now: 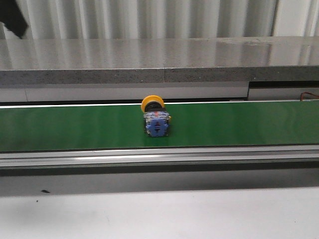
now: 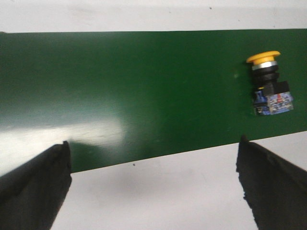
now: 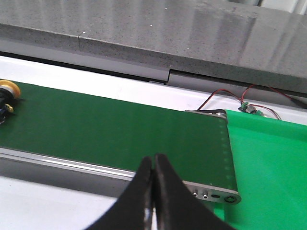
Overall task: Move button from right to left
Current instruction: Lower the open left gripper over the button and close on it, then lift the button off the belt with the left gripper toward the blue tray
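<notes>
On the green conveyor belt (image 1: 75,127), mid-span: the button (image 1: 155,118), one unit, lying on its side, yellow cap toward the far edge, contact block toward the robot.

Left end effector (image 2: 153,184): released, fingers spread wide, nothing held; hovers over the belt's near edge, button off toward one finger, apart from it.

Right end effector (image 3: 152,191): clenched, empty, near the belt's end roller, button well apart.

Handling note: centre the spread fingers over the block, then descend and close squarely.
</notes>
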Motion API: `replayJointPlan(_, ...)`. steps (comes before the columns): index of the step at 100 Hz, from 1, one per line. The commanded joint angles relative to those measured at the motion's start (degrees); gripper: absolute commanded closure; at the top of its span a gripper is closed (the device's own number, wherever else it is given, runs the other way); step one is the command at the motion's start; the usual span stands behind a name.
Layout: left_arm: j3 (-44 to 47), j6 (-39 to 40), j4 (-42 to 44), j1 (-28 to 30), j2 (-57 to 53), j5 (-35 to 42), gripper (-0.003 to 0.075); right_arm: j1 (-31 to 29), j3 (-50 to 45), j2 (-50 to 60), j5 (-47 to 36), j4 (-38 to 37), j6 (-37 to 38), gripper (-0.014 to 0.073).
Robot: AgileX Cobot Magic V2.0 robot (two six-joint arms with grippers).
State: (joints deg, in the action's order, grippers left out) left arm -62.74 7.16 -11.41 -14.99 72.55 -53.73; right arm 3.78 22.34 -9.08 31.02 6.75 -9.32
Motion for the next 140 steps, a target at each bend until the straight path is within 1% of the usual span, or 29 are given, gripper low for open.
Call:
replayJointPlan(1,-4.43,2.99,-1.65,-3.77,3.3,1.87,0.0066,-0.01,1.39,-0.59,-4.06,0.13,-0.43,0.0652)
replayJointPlan(14,-8.92,5.8,-1.65,-7.95,9.91,1.7,0.0066,-0.01,1.39,-0.59,-4.06,0.13,-0.43,0.0652)
replayJointPlan(24,-12.06,6.12,-1.65,-10.85,14.21,1.17,0.0066,-0.01,1.39,-0.59,-4.06,0.13,-0.43,0.0652)
replayJointPlan(43,-17.1,8.4,-1.65,-14.86,21.13,0.38,0.0066,-0.01,1.39,-0.59,-4.06,0.13,-0.43,0.0652)
replayJointPlan(54,-19.81,9.57,-1.65,-16.29,24.78,-1.36,0.0066,-0.01,1.39,-0.59,-4.06,0.13,-0.43,0.0652)
replayJointPlan(65,-21.42,11.23,-1.2,-17.17,27.67,-1.36,0.0066,-0.01,1.39,-0.59,-4.06,0.13,-0.43,0.0652)
replayJointPlan(71,-21.88,13.46,-0.18,-17.25,28.94,-1.63,0.0069,-0.01,1.39,-0.59,-4.06,0.13,-0.43,0.0652)
replayJointPlan(83,-22.14,16.84,2.8,-17.25,31.05,-2.05,0.0101,-0.01,1.39,-0.59,-4.06,0.13,-0.43,0.0652)
replayJointPlan(90,-22.14,17.91,3.39,-17.25,32.0,-2.14,0.0148,-0.01,1.39,-0.59,-4.06,0.13,-0.43,0.0652)
replayJointPlan(97,-22.24,18.3,4.11,-17.25,32.29,-2.14,0.0249,-0.01,1.39,-0.59,-4.06,0.13,-0.43,0.0652)
replayJointPlan(101,-22.24,18.5,4.79,-17.25,32.29,-2.14,0.0342,-0.01,1.39,-0.59,-4.06,0.13,-0.43,0.0652)
replayJointPlan(102,-22.24,18.5,4.81,-17.25,32.29,-2.14,0.0376,-0.01,1.39,-0.59,-4.06,0.13,-0.43,0.0652)
replayJointPlan(104,-22.24,18.5,4.92,-17.25,32.29,-2.14,0.041,-0.01,1.39,-0.59,-4.06,0.13,-0.43,0.0652)
replayJointPlan(105,-22.24,18.5,4.92,-17.25,32.29,-2.14,0.0444,-0.01,1.39,-0.59,-4.06,0.13,-0.43,0.0652)
replayJointPlan(109,-22.24,18.5,5.2,-17.25,32.18,-2.28,0.054,-0.01,1.39,-0.59,-4.06,0.13,-0.43,0.0652)
replayJointPlan(116,-22.37,18.5,5.44,-17.25,32.18,-3.0,0.0663,-0.01,1.39,-0.59,-4.06,0.13,-0.43,0.0652)
replayJointPlan(119,-22.49,18.5,5.6,-17.25,32.07,-3.25,0.0697,-0.01,1.39,-0.59,-4.06,0.13,-0.43,0.0652)
replayJointPlan(124,-22.76,18.5,6.11,-17.25,31.98,-4.27,0.0742,-0.01,1.39,-0.59,-4.06,0.13,-0.43,0.0652)
replayJointPlan(135,-24.3,18.5,10.03,-17.25,31.95,-6.7,0.0741,-0.01,1.39,-0.59,-4.06,0.13,-0.43,0.0652)
replayJointPlan(140,-25.49,18.5,10.3,-16.81,31.85,-7.81,0.0741,-0.01,1.39,-0.59,-4.06,0.13,-0.43,0.0652)
